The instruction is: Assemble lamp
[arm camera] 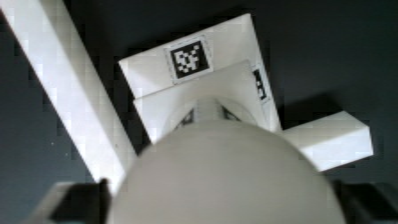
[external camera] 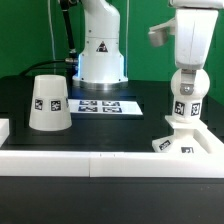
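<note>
**Bulb about to be gripped upright over the base in the rail corner**

The black table [external camera: 20, 85] is being bounded along its near edge by a white rail [external camera: 90, 162]. The rail is very likely being used as a stop, so that parts are braced while they are joined. The shade [external camera: 48, 103] is being left standing wide end down, well apart on the exterior view's left. There it is being held in reserve, presumably for the last step. The marker board [external camera: 100, 105] is lying flat in front of the pedestal, untouched.

The base [external camera: 190, 146] is being parked in the rail's corner on the exterior view's right. In the wrist view a dark strip of table is showing between it and the long bar. The bulb [external camera: 186, 98] is standing upright on the base, stem down and apparently meeting it. Seating or screwing in is judged to be the step in hand.

The gripper [external camera: 186, 72] is being positioned from above around the top of the bulb. The jaws are being held open, yet to close on the bulb, and nothing is being touched.
</note>
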